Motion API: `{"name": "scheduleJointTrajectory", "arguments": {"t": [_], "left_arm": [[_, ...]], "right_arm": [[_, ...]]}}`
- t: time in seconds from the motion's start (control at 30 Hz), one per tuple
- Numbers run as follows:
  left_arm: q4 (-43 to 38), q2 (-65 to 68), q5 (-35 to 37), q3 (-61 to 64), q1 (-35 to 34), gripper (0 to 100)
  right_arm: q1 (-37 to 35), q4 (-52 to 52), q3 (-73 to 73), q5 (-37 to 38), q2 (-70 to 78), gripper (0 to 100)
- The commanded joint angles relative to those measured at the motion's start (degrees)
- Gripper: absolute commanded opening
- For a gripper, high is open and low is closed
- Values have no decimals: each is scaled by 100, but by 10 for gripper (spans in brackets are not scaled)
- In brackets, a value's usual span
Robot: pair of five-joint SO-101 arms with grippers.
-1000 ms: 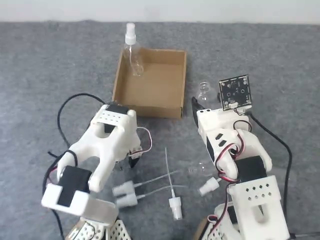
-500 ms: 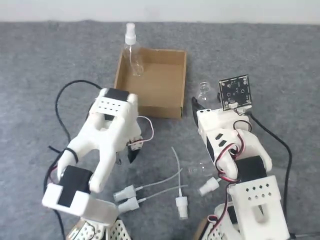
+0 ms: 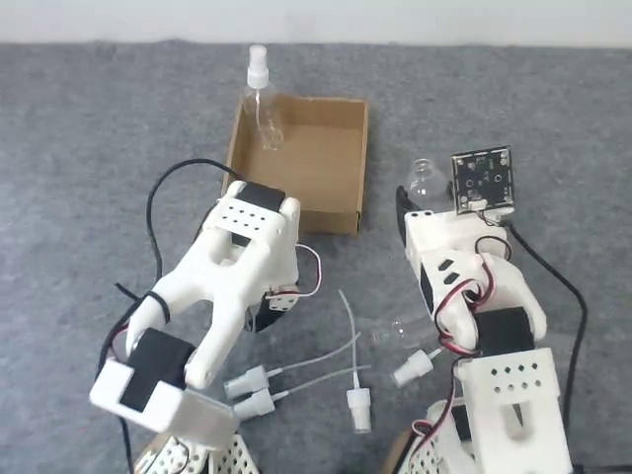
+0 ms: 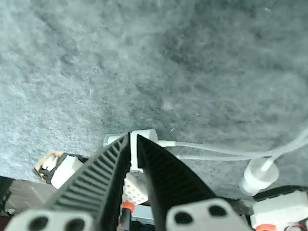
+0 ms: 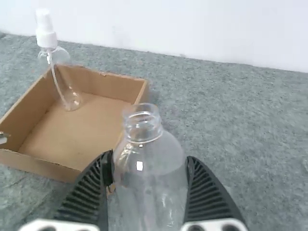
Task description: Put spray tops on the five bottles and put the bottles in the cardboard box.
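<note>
overhead camera looks down; right wrist camera shares the cardboard box [image 3: 316, 158].

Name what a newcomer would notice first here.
The right gripper clamps an uncapped clear bottle beside the cardboard box. One capped spray bottle stands in the box's far corner. Loose spray tops lie on the grey carpet in front of the box.
</note>
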Motion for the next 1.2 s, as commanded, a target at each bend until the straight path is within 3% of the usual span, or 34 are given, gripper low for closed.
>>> {"name": "scheduleJointTrajectory", "arguments": {"t": [0.0,0.3,0.43,0.67,0.87,1.17], "left_arm": [[70,-659,-211,119,44,13],[-703,-2602,-1090,1165,35,13],[-1222,-2752,-2233,1552,18,13],[-1424,-2787,-3578,1780,44,13],[-1424,-2787,-5292,1771,9,17],[-1002,-2787,-5556,1771,264,192]], "right_arm": [[163,-207,-88,79,-171,9],[189,-207,-97,70,-171,9],[198,-207,-105,70,-180,9],[479,-242,-141,62,-180,9],[497,-251,-158,62,-180,9],[514,-251,-158,62,-180,9]]}}
